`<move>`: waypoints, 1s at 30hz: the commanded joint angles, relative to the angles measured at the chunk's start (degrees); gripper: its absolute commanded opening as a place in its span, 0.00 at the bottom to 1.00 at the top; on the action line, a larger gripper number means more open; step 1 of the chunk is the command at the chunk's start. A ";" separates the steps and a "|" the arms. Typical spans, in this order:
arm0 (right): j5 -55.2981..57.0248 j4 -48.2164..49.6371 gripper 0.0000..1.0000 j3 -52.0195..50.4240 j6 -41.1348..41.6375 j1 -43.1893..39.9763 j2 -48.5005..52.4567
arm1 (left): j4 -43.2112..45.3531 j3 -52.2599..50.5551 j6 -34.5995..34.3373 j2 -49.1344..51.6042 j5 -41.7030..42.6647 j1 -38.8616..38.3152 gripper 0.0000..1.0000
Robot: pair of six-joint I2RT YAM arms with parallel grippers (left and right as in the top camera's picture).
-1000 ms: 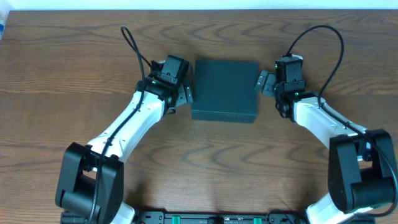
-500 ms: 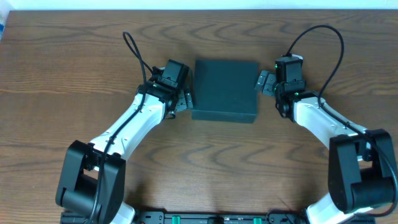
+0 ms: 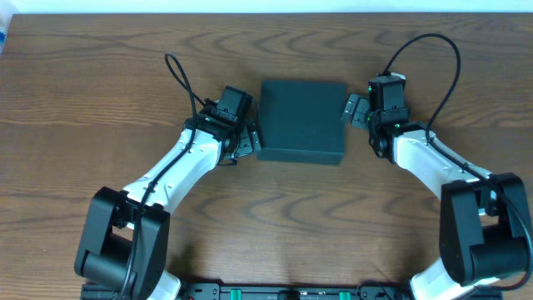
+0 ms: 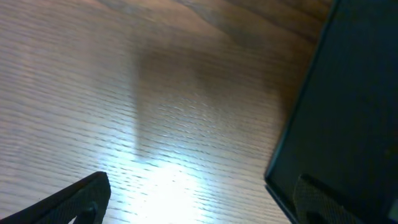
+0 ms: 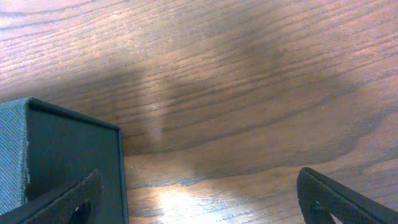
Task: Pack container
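Observation:
The container (image 3: pixel 301 121), a dark teal-black box with its lid down, lies at the table's middle back. My left gripper (image 3: pixel 249 139) is open at the box's front left corner. In the left wrist view the container (image 4: pixel 348 106) fills the right side, and the left gripper (image 4: pixel 202 202) has one finger over bare wood and the other against the box's wall. My right gripper (image 3: pixel 353 110) stands open at the box's right edge. In the right wrist view the container (image 5: pixel 62 155) is at the left, and one finger of the right gripper (image 5: pixel 202 199) overlaps it.
The brown wooden table (image 3: pixel 275 225) stretches all round the box. Black cables (image 3: pixel 179 67) loop up behind both arms. No snack packets or other loose objects show in any view.
My left gripper has slid along the box's left side toward its front corner. The right arm and the box have not moved.

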 commanded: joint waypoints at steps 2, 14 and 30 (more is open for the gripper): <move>-1.09 0.55 0.99 -0.02 0.66 0.96 0.52 | 0.15 -0.13 -0.94 0.83 1.51 -1.07 0.95; -0.72 1.05 0.99 -0.02 0.66 0.98 0.52 | -0.09 -0.13 -2.21 0.83 -2.03 -4.90 0.96; -2.91 -7.52 0.99 -0.02 3.48 1.03 0.13 | 7.58 -0.04 4.52 0.83 0.09 3.32 0.96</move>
